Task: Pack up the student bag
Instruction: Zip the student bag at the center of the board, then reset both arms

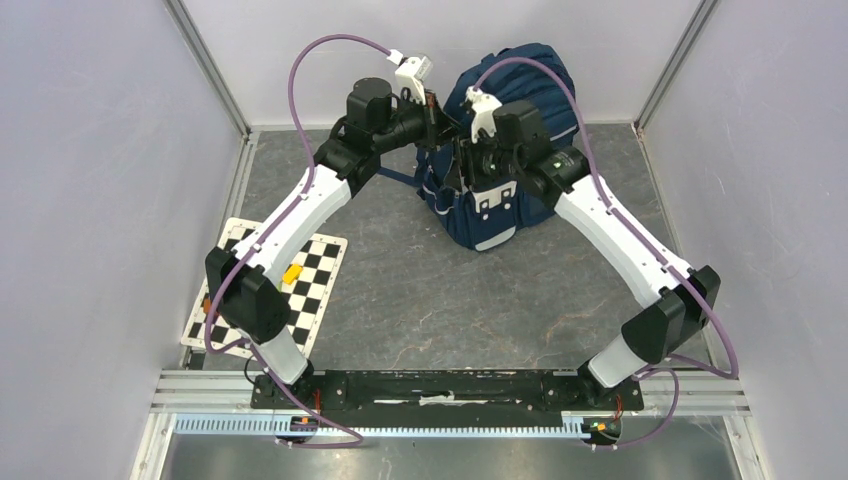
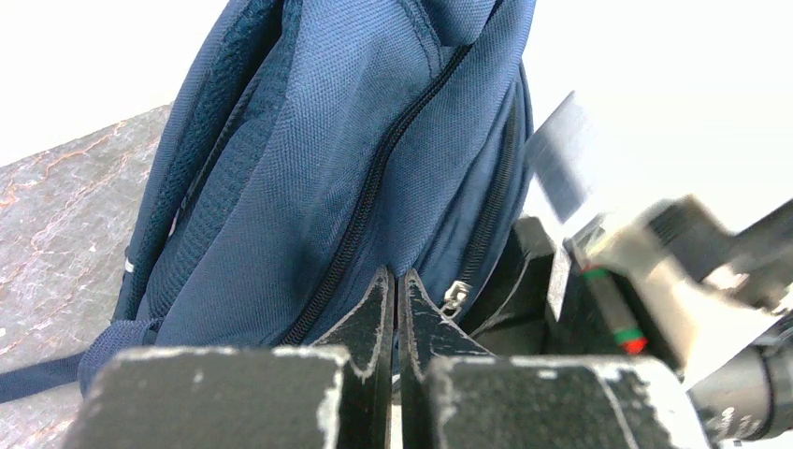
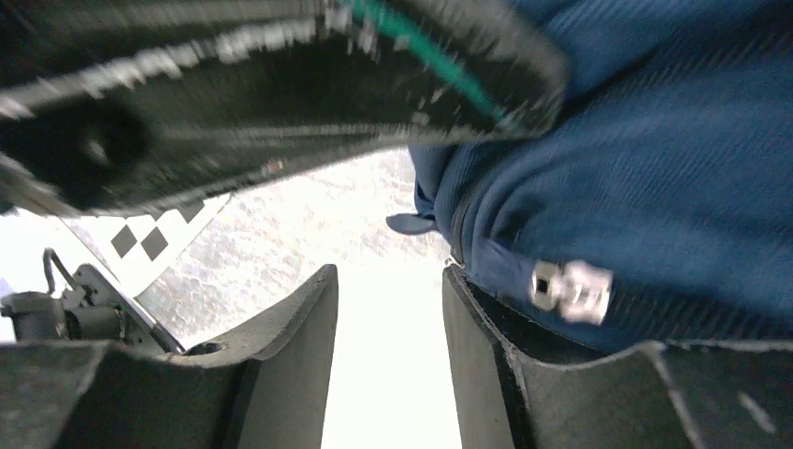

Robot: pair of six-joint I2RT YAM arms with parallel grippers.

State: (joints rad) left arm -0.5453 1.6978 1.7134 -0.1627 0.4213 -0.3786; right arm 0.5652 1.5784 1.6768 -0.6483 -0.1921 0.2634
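The large navy-blue fabric backpack (image 1: 535,75) stands far, central on the counter (image 1: 420,290). We see the left gripper (image 2: 397,281) jaws pressed together at its cloth, the right gripper (image 3: 391,273) jaws half apart, empty. These may slip off the small silver zipper pull (image 3: 570,290).

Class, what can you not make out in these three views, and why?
Top view: left arm and right arm cover the student bag's opening; open or zipped unclear.
Top view: the yellow object on the checkerboard mat is too small to identify.
Left wrist view: whether the shut left tool pinches fabric is hidden at its tips.
Right wrist view: a blurred dark part above the right tool is unidentifiable.
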